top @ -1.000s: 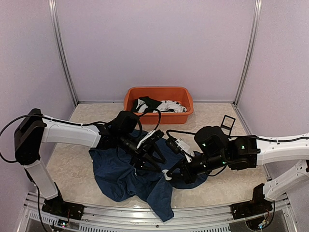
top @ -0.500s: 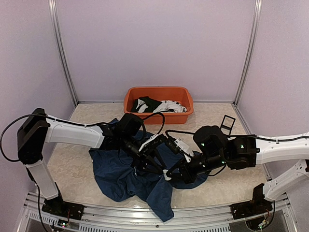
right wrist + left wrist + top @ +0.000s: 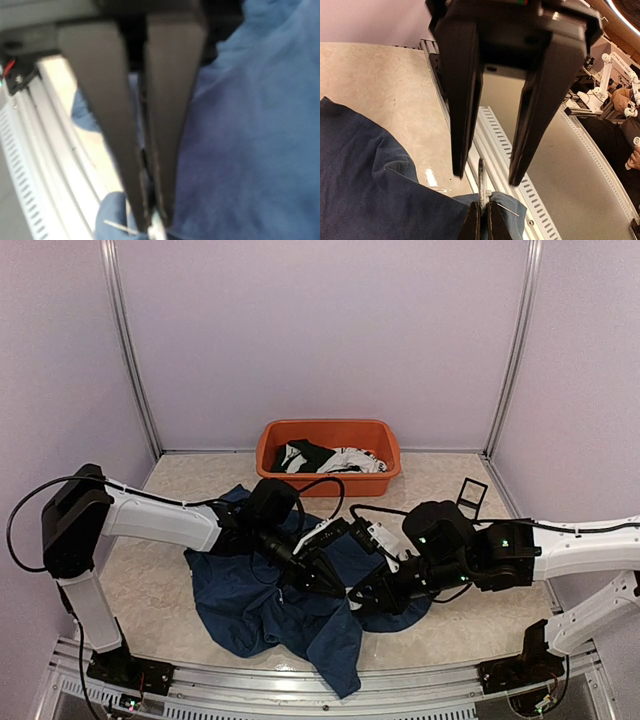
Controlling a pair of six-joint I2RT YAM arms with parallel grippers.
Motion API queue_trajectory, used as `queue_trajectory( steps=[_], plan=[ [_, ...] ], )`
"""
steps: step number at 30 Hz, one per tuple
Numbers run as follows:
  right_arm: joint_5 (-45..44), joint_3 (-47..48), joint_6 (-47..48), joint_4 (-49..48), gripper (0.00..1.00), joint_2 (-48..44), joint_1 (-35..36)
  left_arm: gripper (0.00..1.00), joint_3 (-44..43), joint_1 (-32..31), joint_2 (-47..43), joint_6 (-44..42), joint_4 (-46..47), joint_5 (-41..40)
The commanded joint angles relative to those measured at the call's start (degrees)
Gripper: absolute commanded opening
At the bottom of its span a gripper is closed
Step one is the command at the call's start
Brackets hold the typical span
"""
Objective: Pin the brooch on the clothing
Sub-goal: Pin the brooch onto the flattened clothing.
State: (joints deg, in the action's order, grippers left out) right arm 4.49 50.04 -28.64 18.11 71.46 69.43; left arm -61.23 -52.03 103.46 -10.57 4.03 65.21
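saw the brooch (image 3: 480,182) clamped in the nearly closed fingers of the left gripper, just above a bunched fold of the clothing (image 3: 250,600), a navy t-shirt crumpled at the middle of the table (image 3: 140,580) with one corner spilling onto the near rail (image 3: 430,678). saw the needle (image 3: 508,210) sticking out bare, through no fabric, so judged the pinning not yet done: piercing the cloth and closing the clasp left. found the right gripper meeting it tip to tip; from above, the left one drawn to a point and taken as closed, though blurred with a gap either side of the brooch in its wrist view. noted an orange tub (image 3: 275,435) of black and white garments (image 3: 325,458) far behind and a small black frame (image 3: 471,493) far right, both well apart. judged crowded fingertips and slack cloth the main hindrance.
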Motion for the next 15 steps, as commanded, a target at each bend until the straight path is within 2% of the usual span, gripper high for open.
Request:
queue_trajectory(
  steps=[1, 4, 7, 11, 15],
  plan=[
    [-8.24, -3.82, -1.43, -3.45, 0.49, -7.46, 0.45, 0.00, 6.54, 1.45, 0.09, 14.34, 18.91, -3.77],
    [-13.89, -9.33, -3.68, -7.70, 0.82, -14.01, 0.38, 0.00, 11.23, 2.28, 0.53, 23.64, 34.60, -7.09],
    [-17.49, -15.35, -5.03, -13.08, 0.99, -20.50, 0.36, 0.00, 14.13, 2.20, 1.53, 29.45, 44.52, -10.90],
    [-15.83, -24.75, -2.98, -27.87, 1.00, -25.56, 0.36, 0.00, 16.62, 2.06, 3.28, 34.27, 53.41, -16.68],
    [-16.50, -28.14, -1.68, -35.04, 1.00, -22.71, 0.27, 0.00, 18.19, 1.79, 4.85, 37.47, 60.64, -19.48]
  ],
)
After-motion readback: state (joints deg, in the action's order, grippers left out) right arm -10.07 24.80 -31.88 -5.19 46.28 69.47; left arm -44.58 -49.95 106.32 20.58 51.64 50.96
